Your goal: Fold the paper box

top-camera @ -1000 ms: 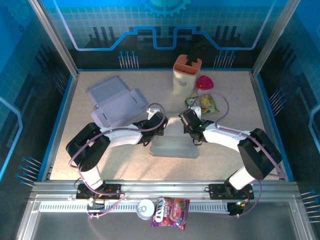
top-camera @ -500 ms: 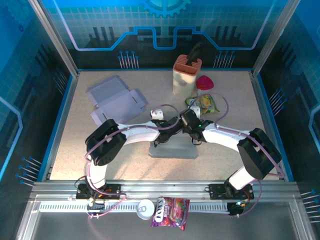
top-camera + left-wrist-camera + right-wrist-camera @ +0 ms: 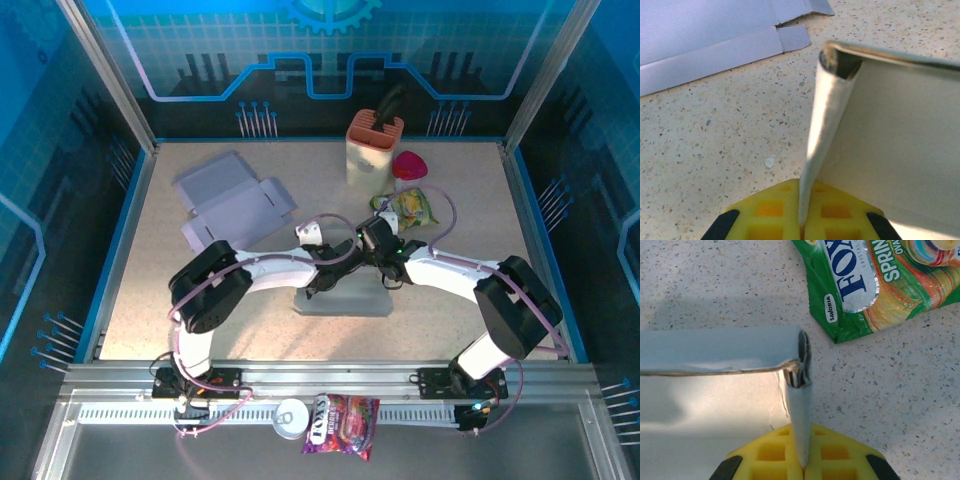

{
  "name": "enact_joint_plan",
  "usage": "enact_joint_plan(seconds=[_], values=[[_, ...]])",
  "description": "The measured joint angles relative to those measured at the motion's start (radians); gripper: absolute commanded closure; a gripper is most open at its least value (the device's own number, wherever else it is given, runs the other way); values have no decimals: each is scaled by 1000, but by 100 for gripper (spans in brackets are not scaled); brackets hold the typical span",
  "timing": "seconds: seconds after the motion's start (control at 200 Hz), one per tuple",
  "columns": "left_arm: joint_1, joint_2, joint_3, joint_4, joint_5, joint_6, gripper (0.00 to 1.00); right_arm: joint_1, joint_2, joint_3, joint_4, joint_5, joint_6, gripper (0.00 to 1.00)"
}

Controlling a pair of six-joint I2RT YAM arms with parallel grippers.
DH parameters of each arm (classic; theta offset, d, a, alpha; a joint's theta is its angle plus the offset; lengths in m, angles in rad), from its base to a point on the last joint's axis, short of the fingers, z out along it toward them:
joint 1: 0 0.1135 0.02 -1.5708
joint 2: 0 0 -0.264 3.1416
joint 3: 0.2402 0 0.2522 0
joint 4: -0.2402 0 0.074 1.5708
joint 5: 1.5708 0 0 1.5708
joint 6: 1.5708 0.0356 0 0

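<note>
A pale paper box (image 3: 345,298) lies partly folded at the table's middle, between both arms. My left gripper (image 3: 322,282) is shut on the box's left side wall (image 3: 826,130), which stands upright between the yellow pads (image 3: 775,212). On the other side, my right gripper (image 3: 392,272) is shut on the box's right side wall (image 3: 801,415), pinched between its yellow pads (image 3: 837,452). The box's rear wall (image 3: 720,350) runs left from that corner.
A flat unfolded grey carton (image 3: 232,205) lies at the back left, also seen as the grey carton (image 3: 710,35). A green snack bag (image 3: 410,207), an orange-topped holder (image 3: 373,152) and a red item (image 3: 409,165) sit behind. A snack packet (image 3: 340,411) and tin (image 3: 292,417) lie on the front rail.
My left arm swung right and turned while its gripper stayed shut on the box's left wall. The right gripper stayed put, gripping the right wall.
</note>
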Motion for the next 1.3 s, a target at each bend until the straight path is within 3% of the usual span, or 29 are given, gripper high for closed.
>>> enact_joint_plan(seconds=[0.16,0.24,0.35,0.5,0.745,0.87,1.02,1.301], values=[[7,-97,-119,150,56,127,51,2,0,1,-5,1,0,100],[8,-146,-151,207,92,178,42,2,3,6,-11,1,1,100],[11,-214,-173,273,145,251,34,4,3,7,-16,9,1,100],[32,-272,-180,306,214,310,32,6,4,11,-27,13,4,100],[114,-298,-221,271,279,335,33,6,5,15,-37,13,4,100],[138,-298,-229,257,312,361,42,6,5,17,-41,12,5,100],[147,-280,-226,257,334,406,60,6,8,19,-42,12,5,100],[147,-186,-185,257,332,446,72,6,8,19,-43,12,5,100]])
